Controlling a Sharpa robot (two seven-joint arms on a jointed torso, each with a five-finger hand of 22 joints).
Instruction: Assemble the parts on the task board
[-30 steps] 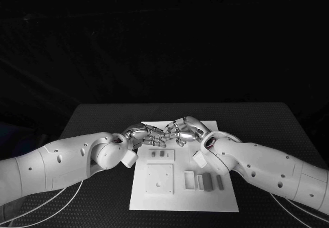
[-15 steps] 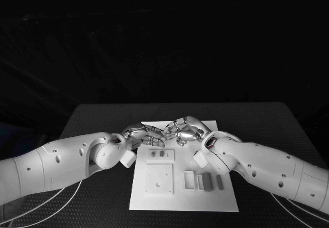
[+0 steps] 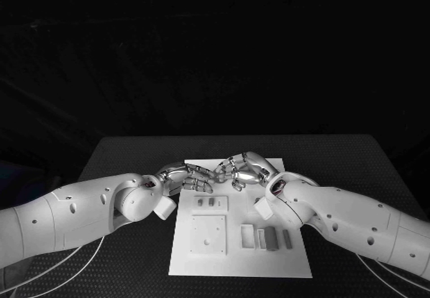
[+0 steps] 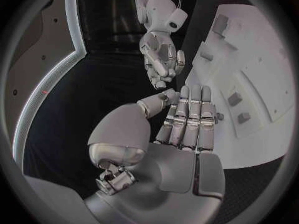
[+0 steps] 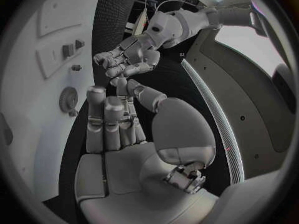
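- The left hand (image 3: 186, 178) is seen at the far end of the task board (image 3: 240, 264), close against the other hand; in the left wrist view its fingers (image 4: 189, 117) are stretched out side by side and nothing is seen in its palm, so it is judged released and empty.
- Near the board's far-left part, 2 small parts (image 3: 207, 201) are seen standing side by side in a raised block, and these are judged to be already seated.
- Nearer the robot, a square plate (image 3: 208, 233) with a small hole lies flat on the left half of the board; whether it has been fitted or merely laid there cannot be told.
- Right of that plate, a row of upright grey parts (image 3: 271, 238) is seen beside a pale slotted holder (image 3: 247, 234); these are judged still to be placed, so most of the assembly appears to remain.
- The right hand (image 3: 242, 172) is held over the board's far end, touching or almost touching the left one; in the right wrist view its fingers (image 5: 111, 119) are partly curled around a small part, which is judged to be held.
- In the right wrist view a round, ridged part (image 5: 67, 99) is seen on the board just beside the fingertips, untouched.
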